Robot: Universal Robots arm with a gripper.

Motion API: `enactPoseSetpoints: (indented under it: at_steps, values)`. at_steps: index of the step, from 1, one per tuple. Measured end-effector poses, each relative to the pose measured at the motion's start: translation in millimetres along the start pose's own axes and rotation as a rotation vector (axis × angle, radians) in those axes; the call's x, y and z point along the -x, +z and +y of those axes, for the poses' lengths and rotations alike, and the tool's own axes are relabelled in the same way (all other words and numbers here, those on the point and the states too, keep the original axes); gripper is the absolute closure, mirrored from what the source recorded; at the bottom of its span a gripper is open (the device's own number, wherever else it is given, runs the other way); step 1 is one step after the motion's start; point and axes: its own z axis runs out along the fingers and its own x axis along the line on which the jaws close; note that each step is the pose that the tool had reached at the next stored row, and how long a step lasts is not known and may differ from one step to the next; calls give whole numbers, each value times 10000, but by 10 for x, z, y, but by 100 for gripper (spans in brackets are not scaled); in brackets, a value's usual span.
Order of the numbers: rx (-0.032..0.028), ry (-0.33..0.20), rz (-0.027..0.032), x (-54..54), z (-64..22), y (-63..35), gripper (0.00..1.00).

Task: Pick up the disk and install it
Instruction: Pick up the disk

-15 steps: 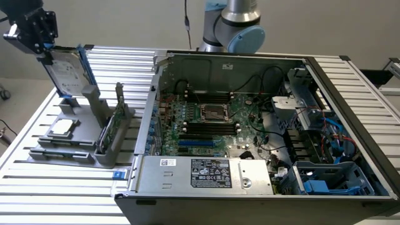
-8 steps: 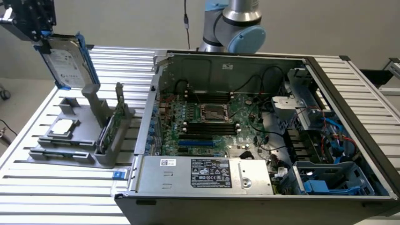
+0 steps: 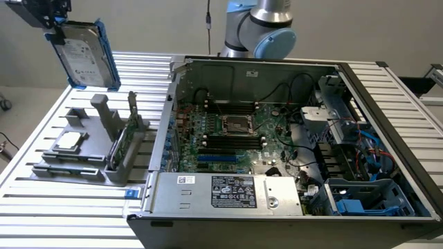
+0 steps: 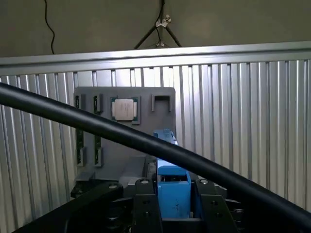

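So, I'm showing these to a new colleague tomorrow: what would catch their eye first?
Probably the disk, held on edge in the gripper high at the exterior view's left, above the grey holder with its chip and green card. Then the open computer case, motherboard exposed, taking up the middle and right of that view.

Blue-framed disk (image 4: 172,191) clamped in hand (image 4: 174,206), grey holder (image 4: 116,158) beyond
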Motion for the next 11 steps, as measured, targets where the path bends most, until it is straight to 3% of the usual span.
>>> enactPoseSetpoints:
  at_steps: [11]
  values:
    - [36, -1, -37, -80, -499, -307, 67]
